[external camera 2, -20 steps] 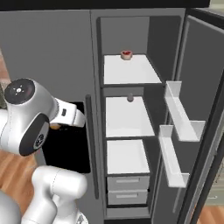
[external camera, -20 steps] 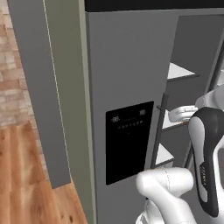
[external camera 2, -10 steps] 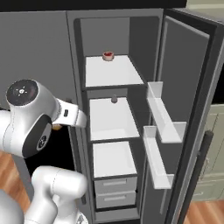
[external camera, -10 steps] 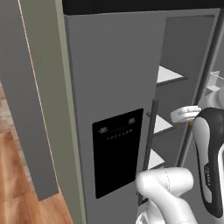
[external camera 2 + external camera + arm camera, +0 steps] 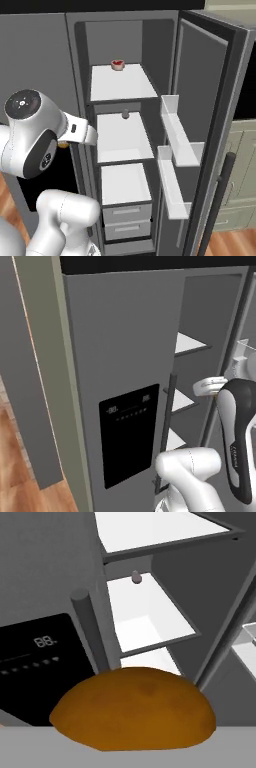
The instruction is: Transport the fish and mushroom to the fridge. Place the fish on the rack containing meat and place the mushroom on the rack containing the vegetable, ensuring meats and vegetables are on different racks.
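Where fridge [image 5: 125,356] panel [image 5: 35,657] glows, digits perhaps "88".

Mushroom [image 5: 134,709]: orange-brown domed lump, smooth, right at the claw, fills low centre of hand view, rounded top up; a sliver of orange shows by the wrist in right base view [image 5: 63,145]. Fridge [image 5: 210,100] ahead of claw: grey metal, right door swung open, left door w/ black dispenser panel [image 5: 131,433] just beyond mushroom, white shelves past it, drawers at bottom. Fish: can't tell where.
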### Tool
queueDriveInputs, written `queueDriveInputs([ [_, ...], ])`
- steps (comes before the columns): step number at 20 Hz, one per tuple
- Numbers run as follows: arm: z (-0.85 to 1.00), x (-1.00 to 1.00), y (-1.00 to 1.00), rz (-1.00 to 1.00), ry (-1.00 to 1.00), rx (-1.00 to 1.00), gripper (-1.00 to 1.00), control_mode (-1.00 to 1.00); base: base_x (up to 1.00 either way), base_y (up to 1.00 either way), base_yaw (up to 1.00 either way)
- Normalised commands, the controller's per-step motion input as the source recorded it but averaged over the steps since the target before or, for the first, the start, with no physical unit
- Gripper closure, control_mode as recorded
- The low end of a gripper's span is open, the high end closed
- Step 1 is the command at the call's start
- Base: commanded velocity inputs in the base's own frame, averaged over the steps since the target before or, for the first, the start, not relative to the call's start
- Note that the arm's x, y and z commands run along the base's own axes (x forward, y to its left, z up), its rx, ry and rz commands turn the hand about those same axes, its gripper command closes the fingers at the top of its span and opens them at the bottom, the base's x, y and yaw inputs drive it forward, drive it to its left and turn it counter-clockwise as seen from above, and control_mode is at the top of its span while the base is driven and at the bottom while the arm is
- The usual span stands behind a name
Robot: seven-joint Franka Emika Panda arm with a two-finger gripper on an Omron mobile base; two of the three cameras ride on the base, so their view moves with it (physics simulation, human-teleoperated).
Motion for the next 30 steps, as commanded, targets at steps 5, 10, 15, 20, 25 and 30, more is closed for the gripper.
queueDriveInputs([
  [5, 0.0, 0.0, 0.0, 0.0, 0.0, 0.0, 1.0, 1.0, -0.05, -0.44, -0.06],
  [10, 0.0, 0.0, 0.0, 0.0, 0.0, 0.0, 1.0, 1.0, 0.73, -0.03, -0.02],
  [15, 0.0, 0.0, 0.0, 0.0, 0.0, 0.0, 1.0, 1.0, 0.94, -0.07, 0.0],
  [20, 0.0, 0.0, 0.0, 0.0, 0.0, 0.0, 1.0, 1.0, 0.81, 0.0, 0.17],
  [25, 0.0, 0.0, 0.0, 0.0, 0.0, 0.0, 1.0, 1.0, 0.61, -0.01, 0.2],
  [30, -0.45, 0.56, -0.02, 0.04, 0.0, 0.0, 1.0, -1.0, 0.15, 0.0, 0.02],
])
